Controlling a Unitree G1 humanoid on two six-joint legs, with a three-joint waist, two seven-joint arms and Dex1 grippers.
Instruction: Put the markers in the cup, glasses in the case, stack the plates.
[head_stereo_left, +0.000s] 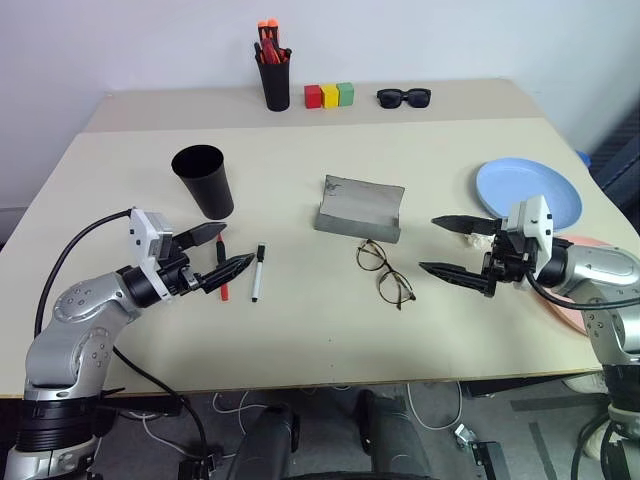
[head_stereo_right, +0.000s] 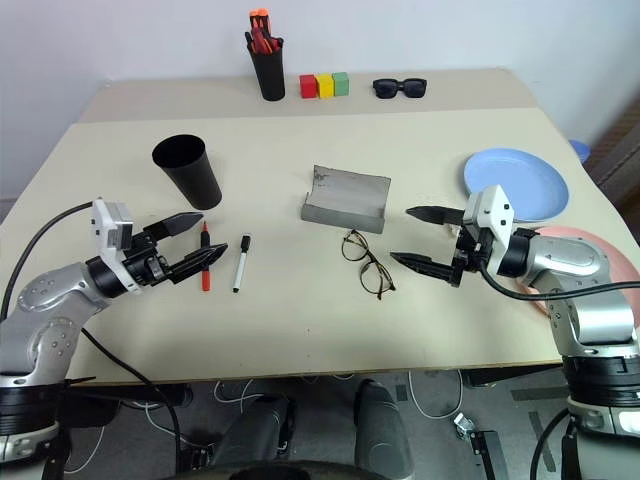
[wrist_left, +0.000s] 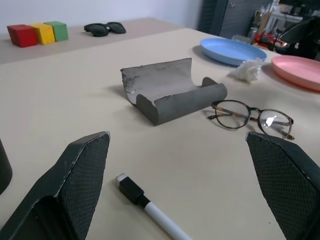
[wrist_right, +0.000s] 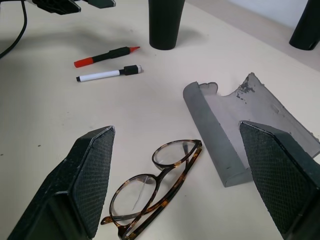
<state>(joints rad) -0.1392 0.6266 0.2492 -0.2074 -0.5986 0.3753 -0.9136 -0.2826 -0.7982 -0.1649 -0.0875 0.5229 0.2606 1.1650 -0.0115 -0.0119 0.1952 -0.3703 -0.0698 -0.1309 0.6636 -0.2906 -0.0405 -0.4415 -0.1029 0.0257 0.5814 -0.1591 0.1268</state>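
Observation:
The black cup (head_stereo_left: 205, 180) stands upright at the table's left. In front of it lie a red marker (wrist_right: 102, 55) and a white marker with a black cap (head_stereo_left: 257, 272), side by side. My left gripper (head_stereo_left: 236, 247) hovers open just left of them, its fingers over the red one. The grey case (head_stereo_left: 360, 208) lies open mid-table, with the tortoiseshell glasses (head_stereo_left: 385, 272) unfolded just in front of it. My right gripper (head_stereo_left: 428, 243) is open and empty, right of the glasses. The blue plate (head_stereo_left: 528, 190) and pink plate (wrist_left: 297, 70) sit apart at the right.
At the back stand a black pen holder (head_stereo_left: 274, 75) with red-orange pens, three coloured blocks (head_stereo_left: 329, 95) and black sunglasses (head_stereo_left: 404, 97). A crumpled white tissue (wrist_left: 247, 71) lies by the plates. The pink plate is near the table's right edge.

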